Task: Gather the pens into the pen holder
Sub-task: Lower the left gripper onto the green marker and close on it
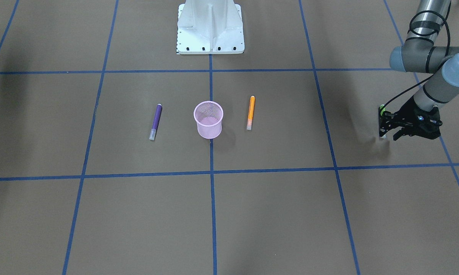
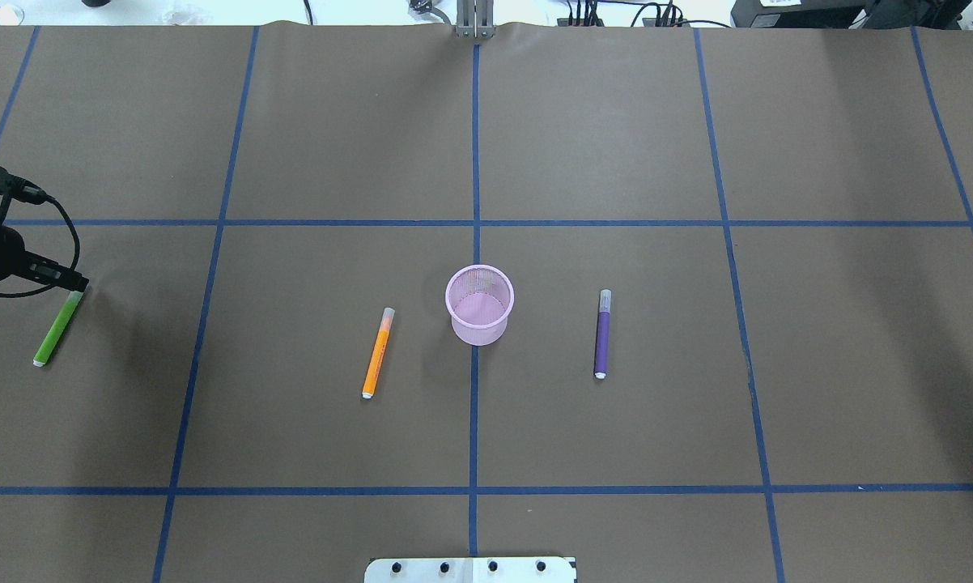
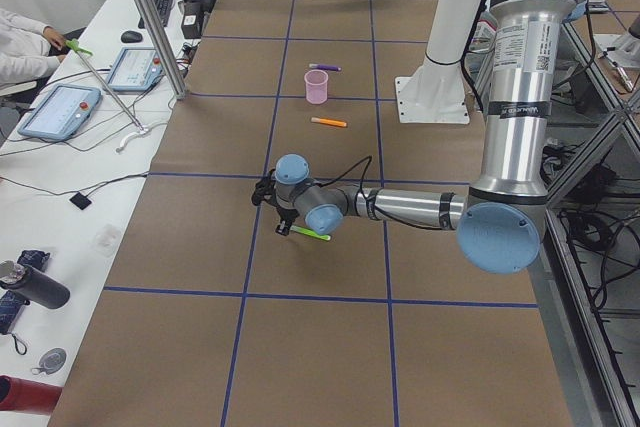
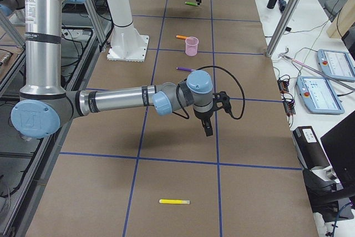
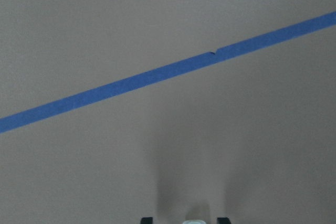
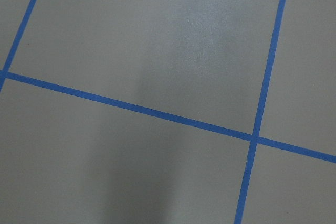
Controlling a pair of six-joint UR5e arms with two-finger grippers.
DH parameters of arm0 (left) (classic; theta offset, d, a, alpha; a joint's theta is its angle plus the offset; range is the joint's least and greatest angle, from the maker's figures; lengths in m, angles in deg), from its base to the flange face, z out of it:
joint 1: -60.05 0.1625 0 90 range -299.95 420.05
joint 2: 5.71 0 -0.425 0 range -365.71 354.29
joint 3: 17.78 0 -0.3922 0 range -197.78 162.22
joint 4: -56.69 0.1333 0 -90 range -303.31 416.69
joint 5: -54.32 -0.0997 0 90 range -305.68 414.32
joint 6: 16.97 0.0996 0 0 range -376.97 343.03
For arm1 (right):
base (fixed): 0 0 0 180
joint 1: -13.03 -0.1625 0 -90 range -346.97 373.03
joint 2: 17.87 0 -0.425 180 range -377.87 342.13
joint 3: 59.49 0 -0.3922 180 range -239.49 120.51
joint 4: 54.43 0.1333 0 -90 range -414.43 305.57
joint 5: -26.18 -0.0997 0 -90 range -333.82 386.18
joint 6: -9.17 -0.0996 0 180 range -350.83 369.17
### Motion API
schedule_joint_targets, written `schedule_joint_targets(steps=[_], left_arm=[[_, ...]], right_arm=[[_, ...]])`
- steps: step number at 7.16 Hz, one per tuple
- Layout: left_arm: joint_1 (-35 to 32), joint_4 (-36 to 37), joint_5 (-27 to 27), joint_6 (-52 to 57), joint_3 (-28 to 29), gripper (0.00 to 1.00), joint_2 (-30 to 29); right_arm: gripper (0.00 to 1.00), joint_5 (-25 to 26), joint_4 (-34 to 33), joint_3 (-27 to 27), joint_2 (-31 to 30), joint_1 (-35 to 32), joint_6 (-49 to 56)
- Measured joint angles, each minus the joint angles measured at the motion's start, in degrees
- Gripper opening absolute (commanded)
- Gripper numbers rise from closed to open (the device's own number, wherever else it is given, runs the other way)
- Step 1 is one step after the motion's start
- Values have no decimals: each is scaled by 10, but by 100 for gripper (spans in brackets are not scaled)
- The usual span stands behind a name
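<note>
The pink mesh pen holder [image 2: 478,328] stands upright and empty at the table's middle. The orange pen [image 2: 378,352] lies to its left and the purple pen [image 2: 602,334] to its right, both apart from it. The green pen [image 2: 54,332] lies flat at the far left. My left gripper [image 2: 78,285] is down at the table over the green pen's pale cap end. In the left wrist view its two fingertips [image 5: 147,219] stand either side of the cap [image 5: 193,222] with gaps, so it is open. My right gripper [image 4: 206,127] hangs above bare table; I cannot tell its state.
The robot's white base [image 1: 210,28] stands at the near edge in front of the holder. A yellow pen [image 4: 175,201] lies far out at the table's right end. Blue tape lines [image 2: 474,223] grid the brown tabletop. Operators' benches run along the far side.
</note>
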Motion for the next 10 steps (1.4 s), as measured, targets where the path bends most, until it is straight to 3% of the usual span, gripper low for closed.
schedule_joint_targets(steps=[3, 4, 6, 10], left_arm=[[8, -5, 2, -1, 0, 43, 4], [11, -5, 2, -1, 0, 34, 4], [15, -5, 2, 0, 1, 0, 5], [12, -34, 19, 1, -31, 0, 34]], right_arm=[[100, 0, 0, 0, 0, 0, 0], [100, 0, 0, 0, 0, 0, 0], [100, 0, 0, 0, 0, 0, 0], [100, -1, 0, 0, 0, 0, 0]])
